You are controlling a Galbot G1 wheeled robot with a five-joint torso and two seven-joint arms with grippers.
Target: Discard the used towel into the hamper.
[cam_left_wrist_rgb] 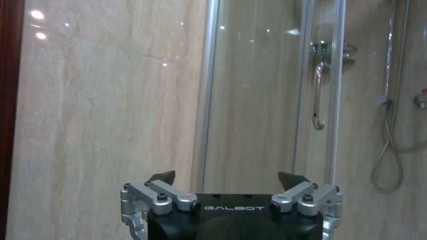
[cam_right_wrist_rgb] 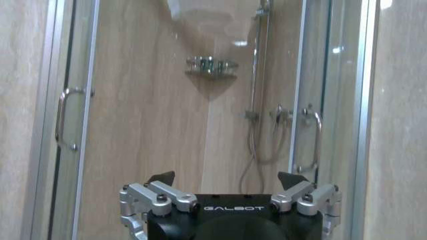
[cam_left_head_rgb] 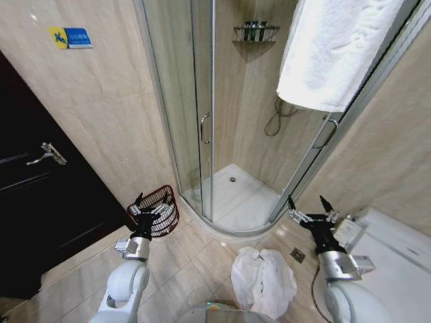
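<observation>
A crumpled white towel lies on the tiled floor just in front of me, between my two arms. The hamper, a small dark reddish-brown wire basket, stands on the floor against the wall, left of the shower. My left gripper is raised in front of the hamper, open and holding nothing; in the left wrist view it faces the wall and the glass. My right gripper is held up by the shower's right edge, also open and holding nothing.
A curved glass shower enclosure with a white tray fills the middle. Another white towel hangs over its top right rail. A dark door is at the left, a white fixture at the right, and a floor drain beside the towel.
</observation>
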